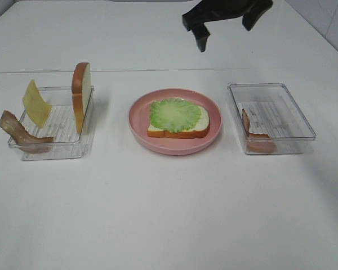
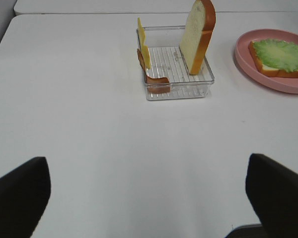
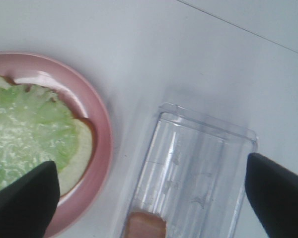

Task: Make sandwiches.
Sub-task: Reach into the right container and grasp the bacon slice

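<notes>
1. Across the picture from the high camera ran a plain white counter [image 1: 169, 214], glossy enough to carry soft shadows, with a thin seam crossing it behind the trays.
2. At the far right corner a pale surface with faint lines showed beyond the counter; at the far left, a grey strip. Neither could be identified further.
3. At the middle stood a pink plate [image 1: 174, 148]. On it lay one bread slice [image 1: 183, 133], flat, with a lettuce leaf [image 1: 174, 114] covering most of its top.
4. To the left of the plate, well apart from it, stood a clear left tray [image 1: 56, 147]. A second bread slice [image 1: 81, 95] stood on edge along its right wall. A cheese square [image 1: 36, 103] leaned tilted at its left wall. A bacon strip [image 1: 22, 134] was draped over the near left corner, one end outside the tray.
5. To the right of the plate stood the right tray [image 1: 281, 107], with another bacon strip [image 1: 253, 138] propped in its near left corner.
6. Above the far counter, between plate and right tray, hung the right tool [image 1: 225, 35], released, its jaws spread and empty.
7. From its wrist camera the left tool [image 2: 149, 198] showed the left tray, part of the plate and, nearer, its dark fingers [image 2: 20, 193] set wide apart over bare counter, released, grasping nothing.
</notes>
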